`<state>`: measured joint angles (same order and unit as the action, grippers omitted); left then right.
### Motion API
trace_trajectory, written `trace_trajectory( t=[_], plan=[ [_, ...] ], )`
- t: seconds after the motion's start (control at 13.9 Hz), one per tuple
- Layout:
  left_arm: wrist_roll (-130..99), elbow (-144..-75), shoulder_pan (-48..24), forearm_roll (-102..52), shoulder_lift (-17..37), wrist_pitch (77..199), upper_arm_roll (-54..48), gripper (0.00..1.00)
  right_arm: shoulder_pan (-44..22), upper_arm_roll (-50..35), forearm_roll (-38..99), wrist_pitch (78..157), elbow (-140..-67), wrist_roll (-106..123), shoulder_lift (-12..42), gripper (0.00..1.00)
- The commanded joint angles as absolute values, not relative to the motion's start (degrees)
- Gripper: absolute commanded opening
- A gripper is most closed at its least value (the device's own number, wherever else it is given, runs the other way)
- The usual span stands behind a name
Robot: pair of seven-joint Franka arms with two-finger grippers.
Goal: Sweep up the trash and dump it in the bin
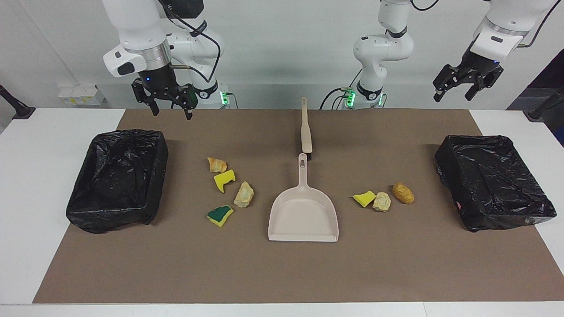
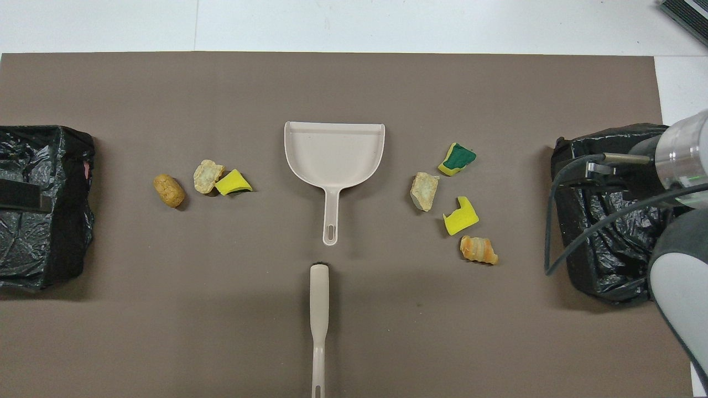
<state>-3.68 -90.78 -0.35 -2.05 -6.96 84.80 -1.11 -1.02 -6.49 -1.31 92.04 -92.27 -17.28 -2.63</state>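
Hanging raised at each end of the workspace, both arms waiting. Right gripper [image 1: 171,108] pointing straight down off a bent white arm, fingers [image 1: 155,105] standing apart, holding nothing. Left gripper [image 1: 456,90] pointing straight down, fingers [image 1: 437,94] spreading wide, gripping nothing. In the overhead view, showing only the right arm's silver wrist [image 2: 683,152] and grey link, coming in from the right edge.

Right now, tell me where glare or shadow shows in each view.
Facing view: soft shadows fall beside each black-bagged bin and the dustpan; the bags' wrinkled plastic glints. Overhead view: the scraps and the brush cast faint shadows on the brown mat; no strong glare.
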Motion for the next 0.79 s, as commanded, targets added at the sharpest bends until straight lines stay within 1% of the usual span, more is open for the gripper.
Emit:
trace_trajectory(
  t=[0.0,0.5,0.72],
  plan=[
    [-3.69,-90.53,-0.35,-2.37,-7.29,84.29,-1.14,1.00,-0.35,-6.33,-0.53,91.05,-92.81,-15.21,-3.25,1.00],
    [-4.31,-90.70,-0.62,-2.64,-7.38,84.29,-1.23,1.00,-0.44,-6.33,-0.44,89.56,-92.81,-15.21,-3.43,1.00],
    [-3.96,-92.46,-0.70,-2.81,-8.61,84.55,-1.32,1.00,-0.26,-6.15,1.13,88.95,-93.25,-15.29,-3.69,1.00]
  ],
)
